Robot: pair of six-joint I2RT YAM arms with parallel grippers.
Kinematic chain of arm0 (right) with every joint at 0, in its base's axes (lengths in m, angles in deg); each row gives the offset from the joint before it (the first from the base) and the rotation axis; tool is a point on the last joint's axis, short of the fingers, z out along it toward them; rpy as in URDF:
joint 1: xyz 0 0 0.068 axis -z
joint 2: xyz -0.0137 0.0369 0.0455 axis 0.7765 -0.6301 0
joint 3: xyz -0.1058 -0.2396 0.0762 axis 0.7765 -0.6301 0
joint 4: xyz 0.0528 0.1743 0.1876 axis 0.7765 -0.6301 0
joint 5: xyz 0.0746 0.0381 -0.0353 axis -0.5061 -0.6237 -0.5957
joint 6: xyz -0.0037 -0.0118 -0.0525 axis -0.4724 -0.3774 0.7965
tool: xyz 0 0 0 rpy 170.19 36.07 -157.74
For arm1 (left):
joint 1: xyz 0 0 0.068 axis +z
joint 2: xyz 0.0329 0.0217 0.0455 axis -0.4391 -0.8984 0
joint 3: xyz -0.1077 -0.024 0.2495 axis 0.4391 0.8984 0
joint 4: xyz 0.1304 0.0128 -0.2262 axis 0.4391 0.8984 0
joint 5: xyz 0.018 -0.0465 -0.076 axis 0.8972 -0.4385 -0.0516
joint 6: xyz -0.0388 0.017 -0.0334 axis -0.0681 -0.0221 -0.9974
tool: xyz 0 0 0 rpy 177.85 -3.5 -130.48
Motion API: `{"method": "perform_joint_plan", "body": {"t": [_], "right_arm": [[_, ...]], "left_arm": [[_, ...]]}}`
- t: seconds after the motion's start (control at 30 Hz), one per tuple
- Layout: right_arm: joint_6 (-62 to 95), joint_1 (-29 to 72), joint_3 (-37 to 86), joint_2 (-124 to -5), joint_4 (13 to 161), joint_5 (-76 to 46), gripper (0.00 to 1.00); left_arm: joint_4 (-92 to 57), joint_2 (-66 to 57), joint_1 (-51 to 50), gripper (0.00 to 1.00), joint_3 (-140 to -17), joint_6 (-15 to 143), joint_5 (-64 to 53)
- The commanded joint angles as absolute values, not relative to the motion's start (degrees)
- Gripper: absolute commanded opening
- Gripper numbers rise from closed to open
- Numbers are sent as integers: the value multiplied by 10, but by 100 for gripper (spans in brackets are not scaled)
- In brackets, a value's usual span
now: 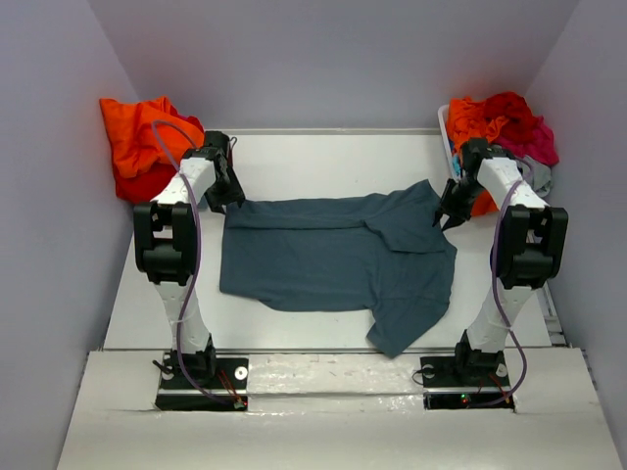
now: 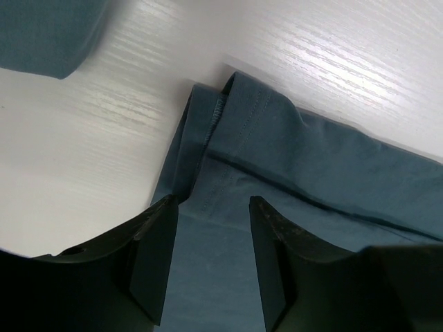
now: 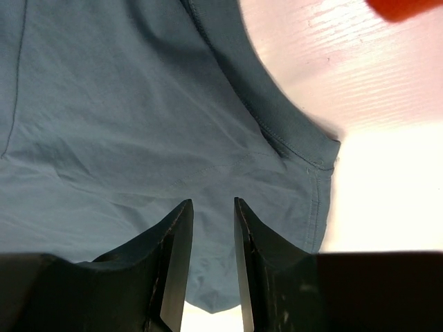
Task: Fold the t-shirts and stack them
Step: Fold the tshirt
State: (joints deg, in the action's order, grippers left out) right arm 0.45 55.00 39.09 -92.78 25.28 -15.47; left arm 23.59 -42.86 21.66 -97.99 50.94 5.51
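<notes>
A dark slate-blue t-shirt (image 1: 333, 259) lies spread across the middle of the white table (image 1: 323, 152), one part folded over and a flap hanging toward the front edge. My left gripper (image 1: 230, 199) is over its back left corner. In the left wrist view that gripper (image 2: 212, 204) is open, with the hemmed corner of the t-shirt (image 2: 311, 159) lying flat under the jaws. My right gripper (image 1: 449, 217) is over the back right corner. It (image 3: 213, 204) is open by a narrow gap, above the t-shirt (image 3: 138, 104), gripping nothing.
A heap of orange and red t-shirts (image 1: 137, 142) sits off the table's back left corner. At the back right a white basket (image 1: 443, 122) holds more t-shirts (image 1: 495, 117) in orange, red, magenta and grey. Grey walls enclose the table.
</notes>
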Motion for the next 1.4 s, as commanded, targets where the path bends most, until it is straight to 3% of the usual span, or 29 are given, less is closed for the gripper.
{"method": "perform_joint_plan", "body": {"t": [0.0, 0.33, 0.47, 0.53, 0.63, 0.83, 1.37], "right_arm": [[11, 537, 419, -933, 271, -173, 36], [-6, 502, 525, -986, 268, -194, 35], [-3, 489, 531, -988, 264, -188, 35], [-3, 489, 516, -991, 272, -193, 35], [-8, 484, 504, -994, 282, -197, 35], [-10, 473, 505, -1001, 285, -198, 35], [-13, 463, 479, -1011, 301, -208, 35]], "left_arm": [[239, -396, 221, 57, -1005, 509, 47], [264, -465, 216, 50, -1103, 508, 46], [261, -457, 210, 37, -1093, 513, 53], [260, -460, 210, 25, -1088, 515, 58], [262, -476, 210, 15, -1091, 516, 57], [267, -498, 210, 10, -1106, 514, 61], [259, -481, 200, 11, -1021, 532, 64]]}}
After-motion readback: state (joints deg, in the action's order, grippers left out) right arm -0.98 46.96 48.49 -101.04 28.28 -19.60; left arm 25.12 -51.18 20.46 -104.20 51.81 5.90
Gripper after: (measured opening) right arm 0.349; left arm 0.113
